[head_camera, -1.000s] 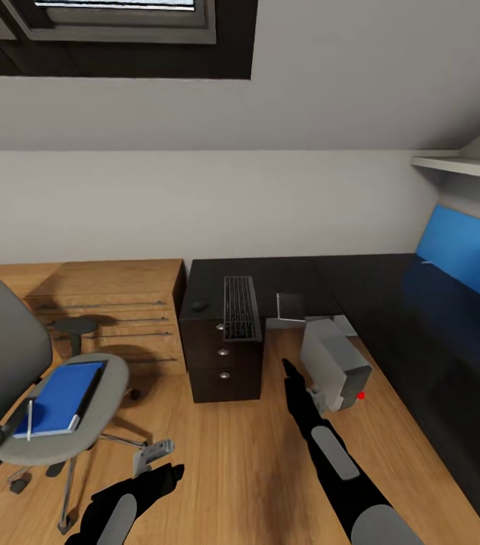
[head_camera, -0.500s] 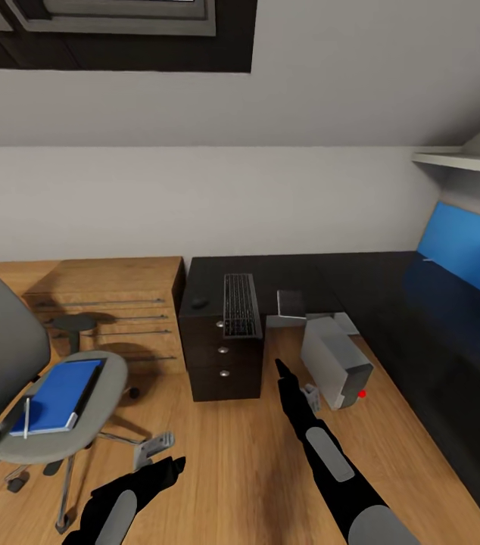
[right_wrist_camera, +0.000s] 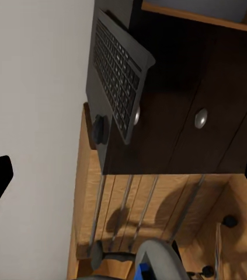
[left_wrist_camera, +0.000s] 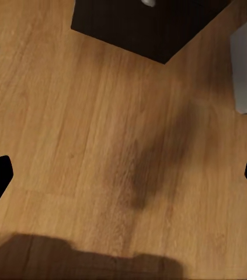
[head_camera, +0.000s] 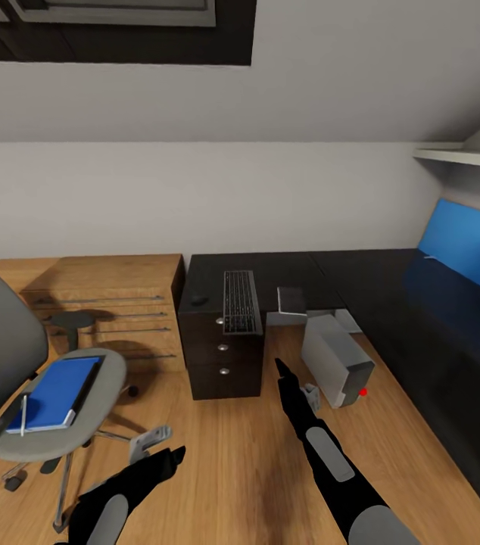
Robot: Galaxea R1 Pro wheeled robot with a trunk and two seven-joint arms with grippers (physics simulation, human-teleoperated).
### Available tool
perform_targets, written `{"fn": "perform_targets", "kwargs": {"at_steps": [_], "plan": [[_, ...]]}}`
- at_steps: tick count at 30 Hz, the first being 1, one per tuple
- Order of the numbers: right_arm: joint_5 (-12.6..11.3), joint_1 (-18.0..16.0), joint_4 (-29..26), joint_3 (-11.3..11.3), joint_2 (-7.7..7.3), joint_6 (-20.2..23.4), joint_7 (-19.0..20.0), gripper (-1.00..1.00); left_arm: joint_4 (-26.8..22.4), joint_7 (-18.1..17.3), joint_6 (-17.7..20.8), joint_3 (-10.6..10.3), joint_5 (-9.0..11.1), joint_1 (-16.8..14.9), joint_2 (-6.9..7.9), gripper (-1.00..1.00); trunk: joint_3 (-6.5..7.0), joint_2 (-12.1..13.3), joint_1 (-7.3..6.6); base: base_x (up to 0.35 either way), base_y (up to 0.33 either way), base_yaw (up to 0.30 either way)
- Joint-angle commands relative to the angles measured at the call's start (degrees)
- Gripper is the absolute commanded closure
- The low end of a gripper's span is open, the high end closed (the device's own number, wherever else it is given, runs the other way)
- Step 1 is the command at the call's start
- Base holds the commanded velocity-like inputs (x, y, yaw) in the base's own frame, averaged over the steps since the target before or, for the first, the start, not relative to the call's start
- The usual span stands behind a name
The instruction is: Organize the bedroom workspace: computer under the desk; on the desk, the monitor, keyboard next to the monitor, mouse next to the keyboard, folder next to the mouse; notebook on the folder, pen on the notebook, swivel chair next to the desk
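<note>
Camera dipped slightly; both grippers, left (head_camera: pixel 166 456) & right (head_camera: pixel 279 367), hang open over grainy wood floor (head_camera: pixel 240 454).

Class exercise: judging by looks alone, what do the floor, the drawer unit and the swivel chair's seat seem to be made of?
The floor looks like light varnished wood: plank lines and grain show. The drawer unit seems dark wood or laminate with round metal-looking knobs. The swivel chair's seat appears to be grey matte fabric, though a simulator render leaves this uncertain.

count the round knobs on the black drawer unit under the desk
3, in a column down the drawer unit front: top knob, middle knob, bottom knob. Its other sides face away, so more could be hidden.
</note>
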Motion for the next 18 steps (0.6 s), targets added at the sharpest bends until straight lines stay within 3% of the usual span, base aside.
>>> {"fn": "perform_targets", "kwargs": {"at_steps": [1,7,18], "plan": [[-0.59,-0.04,-0.07,0.22,-0.03,-0.28,0.22,-1.00,-1.51,0.53,0.10,-0.04,0.63,0.75,0.04,-1.00,-0.24,-0.45,0.23,0.000,0.000,0.000],[-0.58,-0.04,-0.27,0.22,-0.03,-0.28,0.23,-1.00,-5.04,0.32,0.04,0.75,0.67,4.08,0.15,-1.00,-1.32,-2.86,1.54,0.000,0.000,0.000],[-0.57,-0.04,-0.23,0.22,-0.03,-0.28,0.21,-1.00,-5.65,0.32,0.12,1.34,0.68,4.96,0.15,-1.00,-3.29,-7.27,3.96,0.000,0.000,0.000]]}}
